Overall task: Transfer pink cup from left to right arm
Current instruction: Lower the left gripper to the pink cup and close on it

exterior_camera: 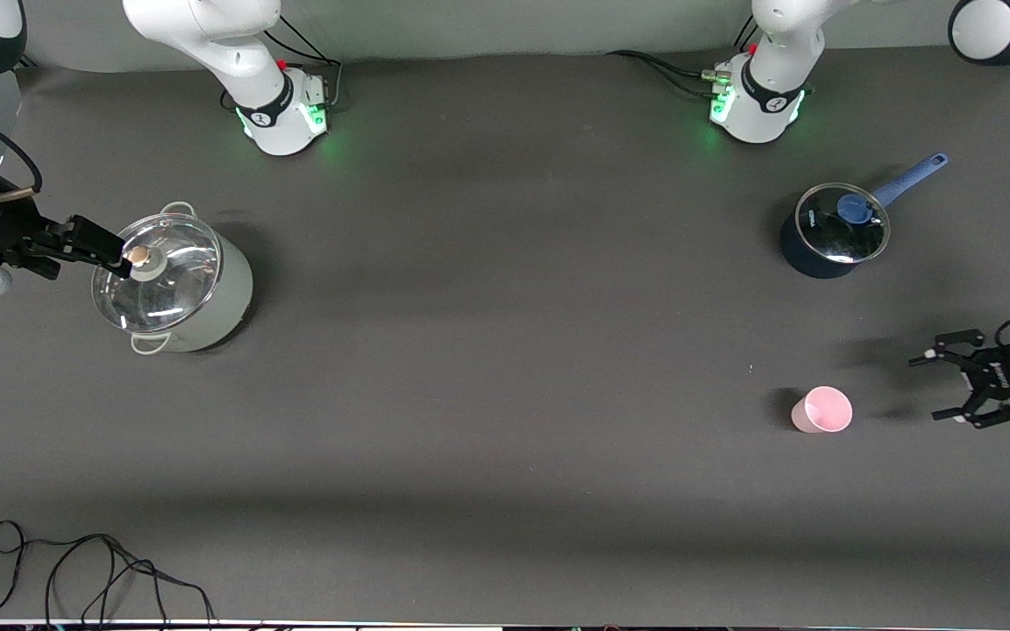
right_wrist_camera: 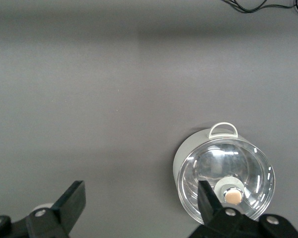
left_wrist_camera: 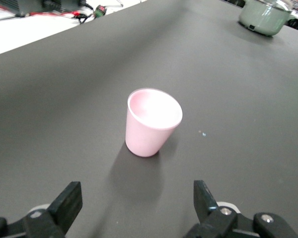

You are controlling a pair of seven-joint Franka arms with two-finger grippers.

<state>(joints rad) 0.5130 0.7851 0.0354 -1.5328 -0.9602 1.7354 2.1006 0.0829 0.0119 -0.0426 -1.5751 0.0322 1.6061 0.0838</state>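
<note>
The pink cup point(exterior_camera: 821, 409) is seen upright on the desk point(exterior_camera: 505, 421), toward the left arm's end, nearer the front camera than the dark blue saucepan point(exterior_camera: 834, 230). In the front view, the left hand point(exterior_camera: 952, 387) is found at the cup's three o'clock, spread wide and empty, apart from it. For a good pickup, the cup is best centred between the fingers and gripped low on its wall, so room is left above. The right hand point(exterior_camera: 106, 250) is held wide over the steel pot's glass lid point(exterior_camera: 157, 272), waiting.
</note>
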